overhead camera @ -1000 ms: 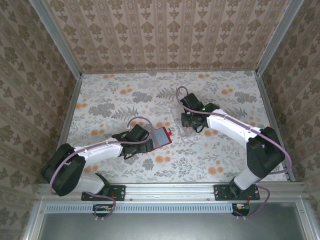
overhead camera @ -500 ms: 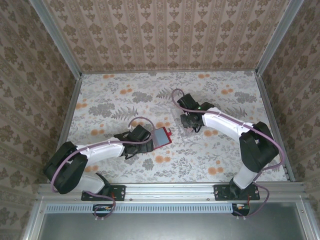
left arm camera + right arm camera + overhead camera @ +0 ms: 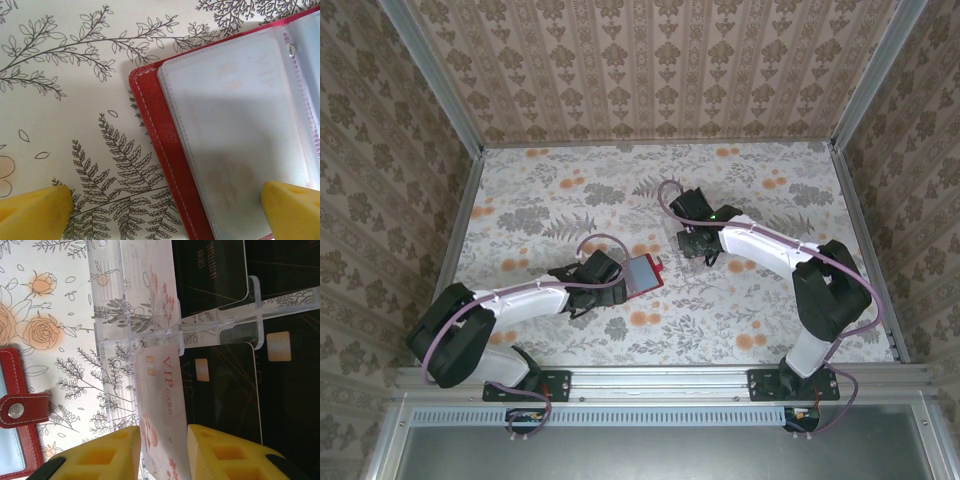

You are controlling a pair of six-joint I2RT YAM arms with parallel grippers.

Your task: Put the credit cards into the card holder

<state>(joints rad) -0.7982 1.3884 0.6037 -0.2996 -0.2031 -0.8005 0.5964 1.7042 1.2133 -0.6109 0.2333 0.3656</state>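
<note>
The card holder (image 3: 645, 273) lies open left of centre, a red wallet with pale clear pockets (image 3: 235, 125). My left gripper (image 3: 165, 212) is open wide and straddles its left edge, one finger over the table and the other over a pocket. My right gripper (image 3: 164, 440) is closing on a white credit card (image 3: 159, 385) marked VIP, which stands tilted at the rim of a clear plastic tray (image 3: 112, 315). Dark credit cards (image 3: 225, 395) lie in the tray's compartments. The wallet's snap tab (image 3: 20, 410) shows left of the tray.
The floral tablecloth (image 3: 550, 200) covers the table, with patterned walls on three sides. A metal rail (image 3: 660, 380) runs along the near edge by the arm bases. The tray sits right of the wallet, a short gap between them.
My right arm has dipped slightly over the tray, and its jaws have narrowed onto the white card. The left arm and the wallet have not moved.
</note>
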